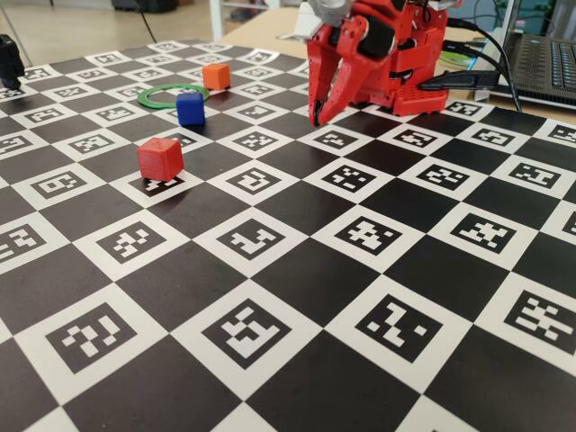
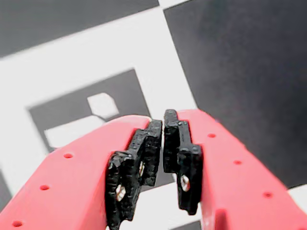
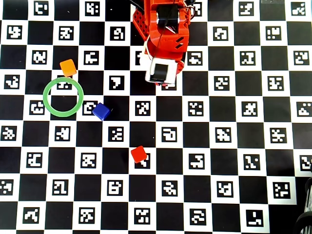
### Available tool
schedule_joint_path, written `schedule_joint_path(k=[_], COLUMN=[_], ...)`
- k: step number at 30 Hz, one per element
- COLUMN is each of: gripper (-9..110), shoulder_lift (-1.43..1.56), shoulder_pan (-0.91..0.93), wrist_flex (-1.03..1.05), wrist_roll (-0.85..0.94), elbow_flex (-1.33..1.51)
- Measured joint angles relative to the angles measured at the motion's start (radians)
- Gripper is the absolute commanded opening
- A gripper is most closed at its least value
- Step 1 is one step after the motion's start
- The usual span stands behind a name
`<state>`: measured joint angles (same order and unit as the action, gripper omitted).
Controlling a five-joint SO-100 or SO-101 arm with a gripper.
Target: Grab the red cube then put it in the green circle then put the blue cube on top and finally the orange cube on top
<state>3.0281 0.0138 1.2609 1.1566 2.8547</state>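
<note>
The red cube (image 1: 160, 158) (image 3: 139, 154) sits alone on the checkered mat, well in front of the arm. The green circle (image 1: 155, 105) (image 3: 45, 97) lies flat with nothing inside it. Just outside the ring stands the blue cube (image 1: 190, 109) (image 3: 101, 111), and the orange cube (image 1: 216, 76) (image 3: 68, 67) is on the ring's far side. My red gripper (image 1: 315, 117) (image 2: 163, 120) points down at the mat close to the arm's base, far from all three cubes. It is shut, its black pads (image 2: 148, 143) nearly touching with nothing between them.
The mat (image 3: 195, 146) is a black-and-white board of printed markers. A laptop (image 1: 544, 63) and cables (image 1: 477, 54) lie behind the arm's base. A black object (image 1: 9, 58) stands at the mat's far left edge, another (image 3: 307, 214) at the overhead view's bottom right.
</note>
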Motion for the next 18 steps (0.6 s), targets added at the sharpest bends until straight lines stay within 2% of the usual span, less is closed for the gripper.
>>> schedule_joint_path(k=[5, 10, 12, 15, 18], gripper=[-6, -3, 0, 12, 19], shoulder_lift=[-0.368, -0.719, -0.844, -1.002, -1.131], shoulder_pan=[-0.002, -0.002, -0.002, 0.011, 0.02], wrist_flex=[0.041, 0.179, 0.232, 0.299, 0.368], wrist_roll=[-0.192, -0.408, -0.499, -0.604, -0.709], elbow_flex=[-0.385, -0.779, -0.919, -1.103, -1.262])
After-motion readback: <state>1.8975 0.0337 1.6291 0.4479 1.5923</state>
